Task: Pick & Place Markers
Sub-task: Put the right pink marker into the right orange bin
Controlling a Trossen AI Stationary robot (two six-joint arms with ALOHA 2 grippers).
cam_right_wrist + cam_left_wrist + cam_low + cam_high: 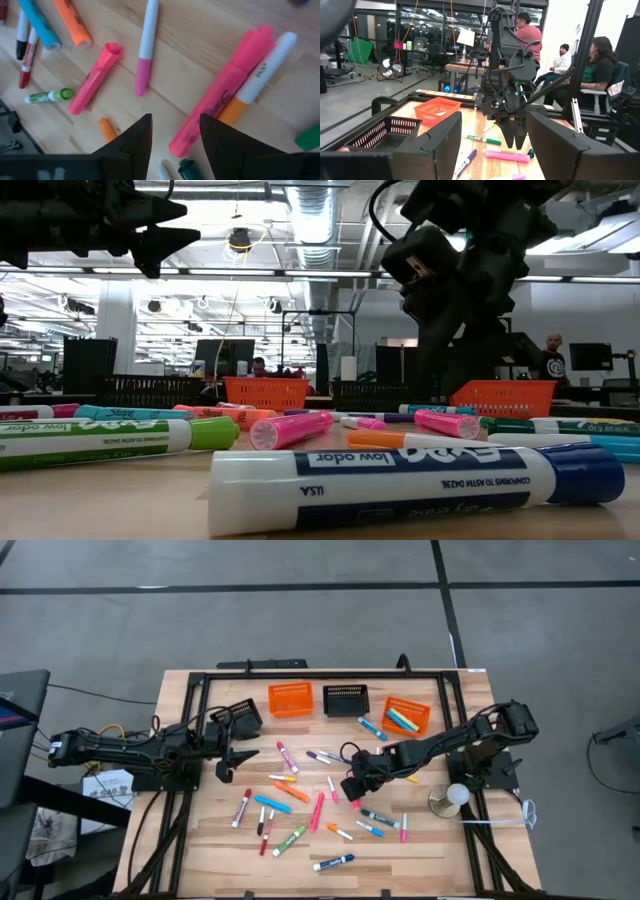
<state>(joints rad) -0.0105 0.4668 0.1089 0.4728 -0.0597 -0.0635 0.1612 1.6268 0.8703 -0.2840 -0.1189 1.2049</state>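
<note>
Several capped markers in mixed colours lie scattered flat on the wooden table (200,850). My right gripper (176,122) is open and points steeply down over the table's middle (352,786). It stands just above a fat pink marker (220,95) that lies against a white-and-orange marker (260,75). In the left wrist view its fingers (514,136) end a little above that pink marker (506,156). My left gripper (240,754) waits open and level at the table's left, with nothing between its fingers (495,120).
Along the far side stand two orange mesh baskets (290,698) (407,716), the right one holding markers, and two black baskets (345,700) (237,718). A blue-capped marker (420,485) lies at the near edge. A round white-topped stand (452,798) sits at the right. People sit beyond the table (600,65).
</note>
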